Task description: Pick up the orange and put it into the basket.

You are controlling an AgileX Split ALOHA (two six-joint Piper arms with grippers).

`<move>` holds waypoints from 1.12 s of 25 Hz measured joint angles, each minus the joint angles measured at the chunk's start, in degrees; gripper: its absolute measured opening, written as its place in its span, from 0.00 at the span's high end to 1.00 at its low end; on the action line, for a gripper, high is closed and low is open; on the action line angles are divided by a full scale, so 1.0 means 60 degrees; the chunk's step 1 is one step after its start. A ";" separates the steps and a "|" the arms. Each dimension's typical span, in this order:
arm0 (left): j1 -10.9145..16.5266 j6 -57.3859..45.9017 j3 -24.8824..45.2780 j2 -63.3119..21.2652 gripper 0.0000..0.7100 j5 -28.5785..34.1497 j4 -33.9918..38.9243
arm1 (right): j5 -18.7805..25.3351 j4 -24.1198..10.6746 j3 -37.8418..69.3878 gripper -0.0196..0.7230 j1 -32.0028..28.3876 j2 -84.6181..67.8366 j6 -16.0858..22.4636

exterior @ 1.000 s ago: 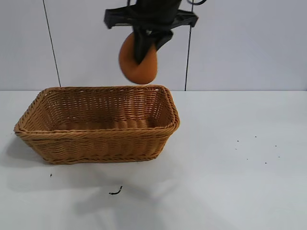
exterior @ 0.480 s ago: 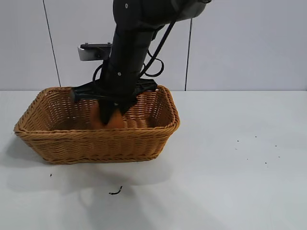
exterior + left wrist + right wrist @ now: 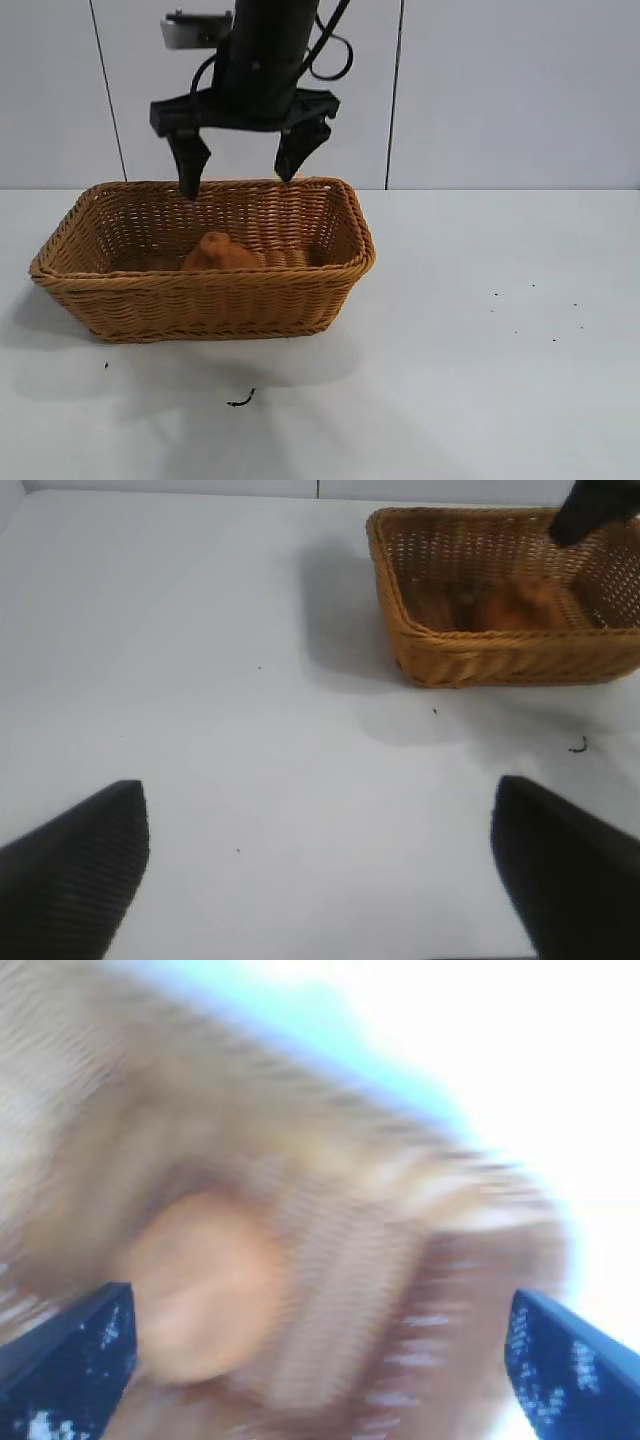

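The orange [image 3: 215,252] lies inside the basket [image 3: 345,272], near its middle, free of any gripper. My right gripper [image 3: 237,182] hangs open and empty just above the basket's back rim, its two fingers spread wide. In the right wrist view the orange [image 3: 205,1285] sits on the woven basket floor [image 3: 350,1250], below the open right gripper [image 3: 320,1300]. My left gripper [image 3: 318,790] is open and empty over bare table, well away from the basket [image 3: 470,660]. The orange [image 3: 510,605] shows there too, dimly, with a right gripper finger [image 3: 590,510] above it.
A small black scrap [image 3: 240,400] lies on the white table in front of the basket; it also shows in the left wrist view [image 3: 578,745]. A few dark specks [image 3: 530,310] dot the table to the right. A pale wall stands close behind the basket.
The right gripper carried the orange down into the basket, opened, and has risen above the rim. The orange now rests on the basket floor.
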 joint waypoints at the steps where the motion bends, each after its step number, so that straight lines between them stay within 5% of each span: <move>1: 0.0000 0.0000 0.0000 0.0000 0.06 -0.0010 0.0000 | 0.0086 -0.0034 0.0000 0.04 -0.0306 0.0008 0.0000; 12: 0.0000 0.0000 0.0000 0.0000 0.06 -0.0003 0.0000 | 0.0272 0.0090 0.0000 0.04 -0.3572 0.0008 0.0000; 20: 0.0000 0.0000 0.0000 0.0000 0.06 -0.0003 0.0000 | 0.0273 0.0360 0.0879 0.04 -0.3860 -0.0428 -0.0088; 28: 0.0000 0.0000 0.0000 0.0000 0.06 -0.0003 0.0000 | 0.0256 0.0443 0.5202 0.04 -0.3840 -0.3587 -0.0339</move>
